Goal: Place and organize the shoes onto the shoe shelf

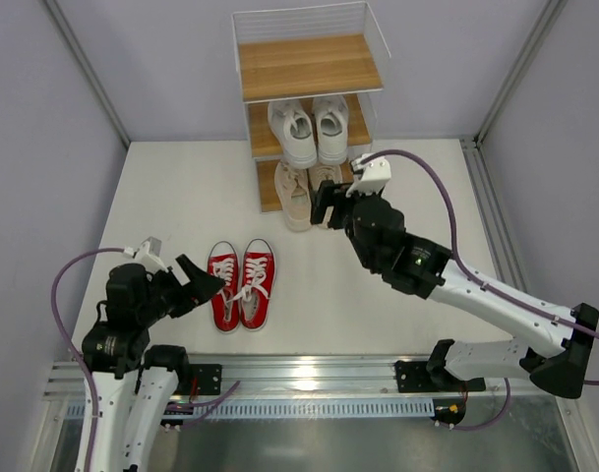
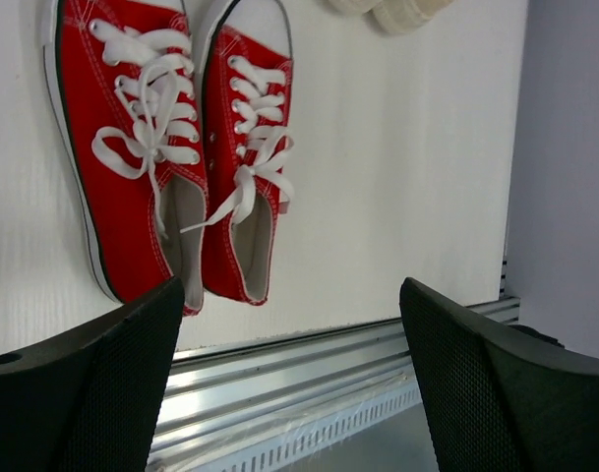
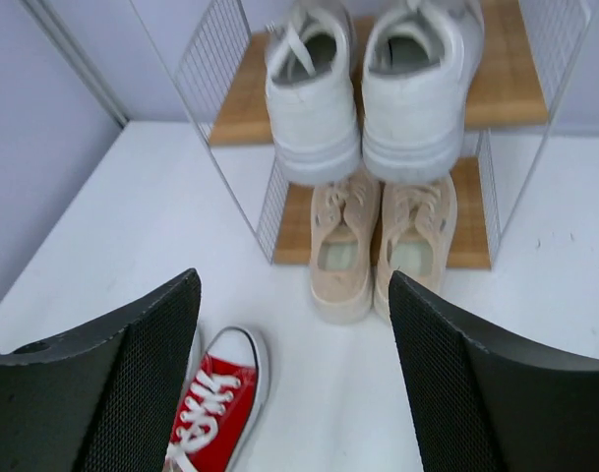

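The shoe shelf stands at the back centre, its top board bare. The white sneakers sit on the middle tier. The beige sneakers sit on the bottom tier, heels sticking out onto the floor. The red sneakers lie side by side on the floor at front left; they also show in the left wrist view. My left gripper is open and empty, just left of the red pair. My right gripper is open and empty, raised high in front of the shelf.
Grey walls close in the white floor on the left, right and back. A metal rail runs along the near edge by the arm bases. A purple cable loops over the right arm. One red toe cap shows in the right wrist view.
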Motion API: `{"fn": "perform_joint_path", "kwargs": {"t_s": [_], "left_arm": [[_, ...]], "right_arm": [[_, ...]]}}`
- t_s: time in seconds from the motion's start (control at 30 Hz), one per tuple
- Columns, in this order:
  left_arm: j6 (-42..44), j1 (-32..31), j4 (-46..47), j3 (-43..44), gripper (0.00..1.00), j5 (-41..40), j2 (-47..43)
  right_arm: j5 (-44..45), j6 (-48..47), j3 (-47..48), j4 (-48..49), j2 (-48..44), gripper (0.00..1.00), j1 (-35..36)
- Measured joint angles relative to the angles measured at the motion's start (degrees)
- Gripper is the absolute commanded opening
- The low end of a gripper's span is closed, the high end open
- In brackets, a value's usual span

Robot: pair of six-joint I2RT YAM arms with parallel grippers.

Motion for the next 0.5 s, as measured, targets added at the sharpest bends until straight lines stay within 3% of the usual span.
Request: {"fn": "perform_joint_path", "kwargs": {"t_s": [0.2, 0.37, 0.5], "left_arm": [[-0.55, 0.00, -0.66, -2.38, 0.89, -0.66, 8.15], [-1.88, -0.35, 0.94, -2.73, 0.97, -1.99, 9.90], [-4.11, -7.58, 3.41, -4.07, 1.00, -7.50, 14.12]], "right_arm": [[3.74, 7.23, -13.46, -6.40, -3.13, 0.82, 4.15], [5.31, 13.90, -18.16, -13.84, -5.31, 0.84, 6.95], [6.62, 17.75, -20.26, -17.70, -9.97, 0.84, 7.61]]}}
